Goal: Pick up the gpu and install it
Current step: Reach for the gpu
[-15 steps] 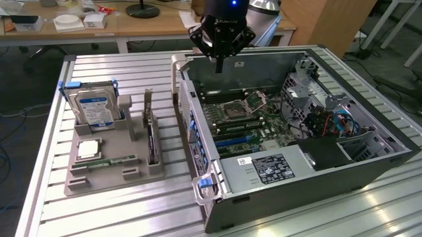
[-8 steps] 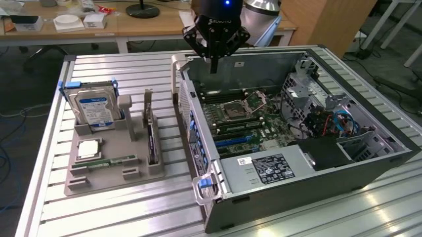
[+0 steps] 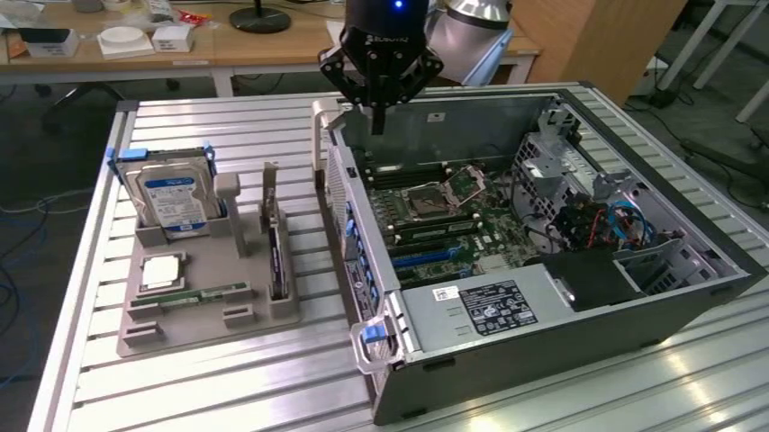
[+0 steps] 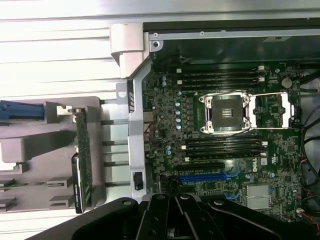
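**gpu parked in its tray, fingers clenched over the case**

a slatted metal desk [image 3: 216, 378] takes up the foreground of the room, with wooden office desks [image 3: 240, 49] behind it at 12 o'clock in the exterior view. an open computer case [image 3: 541, 351] lies on its side on the slatted desk, toward 3 o'clock, its motherboard [image 3: 445, 225] facing up. a grey holder tray [image 3: 193, 337] sits just beside the case, at 9 o'clock of it.

the gpu [image 3: 275, 256] stands on edge in the tray slot nearest the case, well apart from the fingers. in the same tray a hard drive [image 3: 168, 193] with a blue-white label stands at 11 o'clock of the gpu. a square processor chip [image 3: 162, 270] and a narrow memory stick [image 3: 204, 295] lie flat at 9 o'clock of it.

the arm's fingers [image 3: 376, 121] hang above the case's far corner, at 1 o'clock of the gpu, clenched together on nothing.

the wrist view looks down onto the motherboard. the processor socket [image 4: 227, 112] with its metal frame sits between rows of memory slots, and a blue expansion slot [image 4: 207, 177] lies near it. the gpu [image 4: 83, 155] shows edge-on in the tray, outside the case wall.
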Robot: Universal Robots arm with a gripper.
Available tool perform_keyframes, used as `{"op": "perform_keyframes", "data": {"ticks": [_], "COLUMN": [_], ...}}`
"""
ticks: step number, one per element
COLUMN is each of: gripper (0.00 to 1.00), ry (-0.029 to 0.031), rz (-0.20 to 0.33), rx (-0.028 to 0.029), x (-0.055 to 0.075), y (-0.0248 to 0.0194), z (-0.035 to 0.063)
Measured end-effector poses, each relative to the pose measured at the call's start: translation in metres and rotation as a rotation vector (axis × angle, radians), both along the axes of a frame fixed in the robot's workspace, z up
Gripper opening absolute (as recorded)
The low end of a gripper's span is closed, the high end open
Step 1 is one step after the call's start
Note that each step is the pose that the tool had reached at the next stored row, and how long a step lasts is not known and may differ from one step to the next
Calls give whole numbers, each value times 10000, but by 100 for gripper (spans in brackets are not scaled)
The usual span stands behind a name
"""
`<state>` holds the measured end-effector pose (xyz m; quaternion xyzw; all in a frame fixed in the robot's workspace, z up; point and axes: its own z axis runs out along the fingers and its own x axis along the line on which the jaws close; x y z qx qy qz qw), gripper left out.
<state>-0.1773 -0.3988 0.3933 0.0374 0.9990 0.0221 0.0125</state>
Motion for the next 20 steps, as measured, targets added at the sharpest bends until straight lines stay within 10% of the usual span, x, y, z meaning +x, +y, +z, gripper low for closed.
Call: {"op": "perform_keyframes", "data": {"ticks": [20], "gripper": [10], "ry": [-1], "rz": [0], "rx": [0], "x": [-313], "y": [0], "z": [-5]}}
